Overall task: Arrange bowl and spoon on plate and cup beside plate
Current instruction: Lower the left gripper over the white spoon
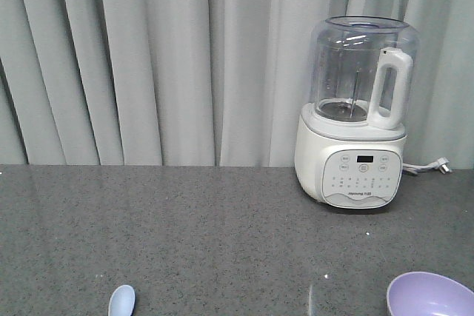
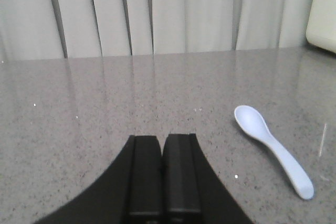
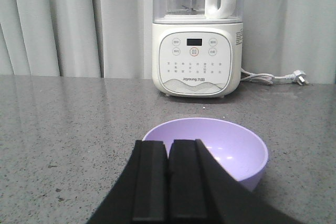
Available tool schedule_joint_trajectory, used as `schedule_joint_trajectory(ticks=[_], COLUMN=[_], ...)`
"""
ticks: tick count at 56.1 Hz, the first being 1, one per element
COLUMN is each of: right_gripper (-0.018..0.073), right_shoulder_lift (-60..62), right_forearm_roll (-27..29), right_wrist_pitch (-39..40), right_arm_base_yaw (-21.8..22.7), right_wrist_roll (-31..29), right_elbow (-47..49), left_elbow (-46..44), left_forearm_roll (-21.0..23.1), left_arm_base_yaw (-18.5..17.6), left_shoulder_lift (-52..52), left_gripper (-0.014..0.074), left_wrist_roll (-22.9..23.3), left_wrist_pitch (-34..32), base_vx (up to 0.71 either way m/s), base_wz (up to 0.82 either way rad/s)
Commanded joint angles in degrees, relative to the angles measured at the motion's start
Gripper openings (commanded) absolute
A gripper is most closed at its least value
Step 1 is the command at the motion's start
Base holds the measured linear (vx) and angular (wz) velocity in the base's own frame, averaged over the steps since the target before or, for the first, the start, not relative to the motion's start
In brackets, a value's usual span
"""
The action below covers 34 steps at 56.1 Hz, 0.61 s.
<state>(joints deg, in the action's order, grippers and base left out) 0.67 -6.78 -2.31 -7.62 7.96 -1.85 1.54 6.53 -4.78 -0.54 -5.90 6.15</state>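
The lavender bowl (image 3: 220,148) sits upright on the grey counter just beyond my right gripper (image 3: 169,142), which is shut with nothing in it; part of the bowl (image 1: 431,295) also shows at the bottom right of the front view. The white spoon (image 2: 270,148) lies flat on the counter, scoop pointing away, to the right of my left gripper (image 2: 161,139), which is shut and empty. Only the tip of the spoon (image 1: 121,301) shows at the bottom edge of the front view. The plate and the cup are out of view.
A white blender (image 1: 357,116) with a clear jug stands at the back right of the counter, its cord and plug (image 1: 429,167) trailing to the right. The blender (image 3: 195,51) stands behind the bowl. Grey curtains (image 1: 148,57) hang along the counter's far edge.
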Motion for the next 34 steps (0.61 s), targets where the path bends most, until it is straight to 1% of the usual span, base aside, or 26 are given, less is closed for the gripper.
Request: schedule_joint_trajectory(ticks=[1, 3, 6, 9, 11, 14, 19, 20, 24, 29, 34], right_gripper=[-0.0009, -0.0009, -0.0009, -0.0009, -0.0009, -0.0009, -0.0009, -0.0009, -0.0009, -0.0009, -0.0009], right_shoulder_lift=[0.2, 0.2, 0.2, 0.2, 0.2, -0.2, -4.9, -8.9, -17.7, -27.5, -34.5], right_forearm_roll=[-0.2, 0.1, 1.1, 2.6, 2.7, 2.3, 0.7, 0.6, 0.6, 0.6, 0.9], right_wrist_pitch=[10.5, 13.6, 17.1, 16.6, 15.2, 11.9, 5.6, 2.3, -0.6, -1.4, -1.4], right_arm_base_yaw=[0.1, 0.1, 0.0, 0.0, 0.0, 0.0, 0.0, 0.0, 0.0, 0.0, 0.0], right_wrist_roll=[0.0, 0.0, 0.0, 0.0, 0.0, -0.4, -4.4, -6.7, -8.3, -9.0, -8.9], right_elbow=[0.0, 0.2, 1.4, 5.1, 8.8, 14.7, 26.5, 33.1, 41.6, 48.8, 51.7], left_elbow=[-2.2, -2.2, -2.2, -3.6, -5.5, -10.4, -20.1, -27.5, -36.5, -46.8, -52.8], left_forearm_roll=[0.5, 0.7, 0.9, 1.0, 1.0, 0.9, 0.9, 0.3, -1.3, -4.4, -4.4], left_arm_base_yaw=[-0.1, -0.1, -0.1, -0.1, -0.1, -0.1, -0.1, -0.1, -0.1, -0.1, -0.1], left_shoulder_lift=[-0.4, -0.4, -0.4, -0.4, -0.4, -0.2, 3.2, 7.4, 15.6, 26.5, 34.9], left_gripper=[-0.0003, -0.0003, -0.0003, -0.0003, -0.0003, -0.0003, -0.0003, -0.0003, -0.0003, -0.0003, -0.0003], left_wrist_roll=[0.7, 1.8, 3.8, 6.2, 7.8, 9.6, 9.4, 9.4, 9.4, 8.9, 9.0], left_wrist_pitch=[-10.5, -13.4, -19.6, -25.1, -25.8, -24.0, -18.6, -16.2, -13.0, -8.1, -2.9], base_vx=[0.0, 0.0, 0.0, 0.0, 0.0, 0.0, 0.0, 0.0, 0.0, 0.0, 0.0], base_wz=[0.0, 0.0, 0.0, 0.0, 0.0, 0.0, 0.0, 0.0, 0.0, 0.0, 0.0])
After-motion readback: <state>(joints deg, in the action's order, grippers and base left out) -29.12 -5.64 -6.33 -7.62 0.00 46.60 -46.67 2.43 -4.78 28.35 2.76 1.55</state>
